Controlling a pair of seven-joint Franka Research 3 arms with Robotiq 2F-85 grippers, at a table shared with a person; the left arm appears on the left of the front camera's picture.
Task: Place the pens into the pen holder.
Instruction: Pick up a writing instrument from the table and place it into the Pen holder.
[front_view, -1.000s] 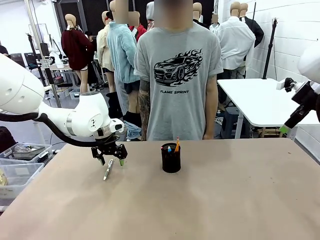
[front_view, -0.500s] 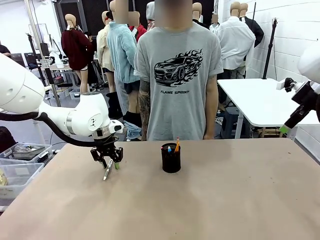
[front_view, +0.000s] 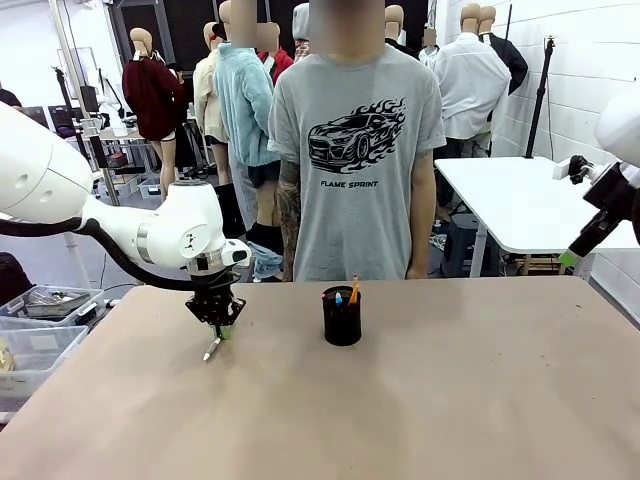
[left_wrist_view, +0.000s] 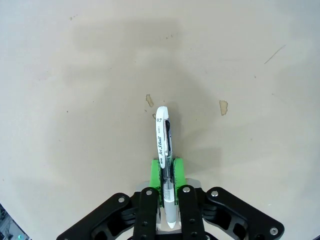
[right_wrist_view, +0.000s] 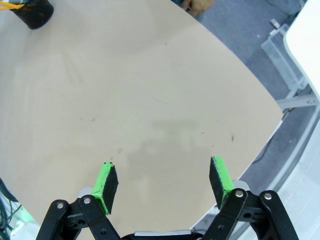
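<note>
You face a brown table (front_view: 420, 400); behind it a white side table (front_view: 510, 205) by a white brick wall (front_view: 590, 70), clear bins (front_view: 40, 330) at left

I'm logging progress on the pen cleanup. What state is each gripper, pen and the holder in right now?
left gripper: shut on the silvery-white pen.
silvery-white pen: clamped between the green pads, at the table.
right gripper: open, holding nothing, above the table.
pen holder: upright, with the orange-yellow pencil and blue-tipped pen standing inside.
</note>
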